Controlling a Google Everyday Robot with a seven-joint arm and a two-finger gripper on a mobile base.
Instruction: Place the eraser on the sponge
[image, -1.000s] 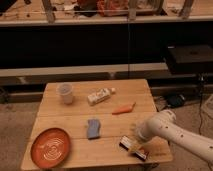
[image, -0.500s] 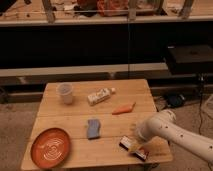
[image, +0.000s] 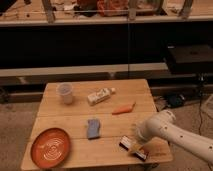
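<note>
A small blue sponge lies flat near the middle of the wooden table. The eraser, a small black-and-white block, sits near the table's front right edge. My white arm reaches in from the right, and its gripper is low over the table, right over the eraser's middle. Reddish-brown parts show where the gripper meets the eraser. Whether it is touching the eraser is unclear. The sponge is about a hand's width to the left of the gripper and slightly farther back.
An orange plate lies at the front left. A clear cup stands at the back left, a white bottle lies beside it, and a carrot lies right of centre. Dark shelving rises behind the table.
</note>
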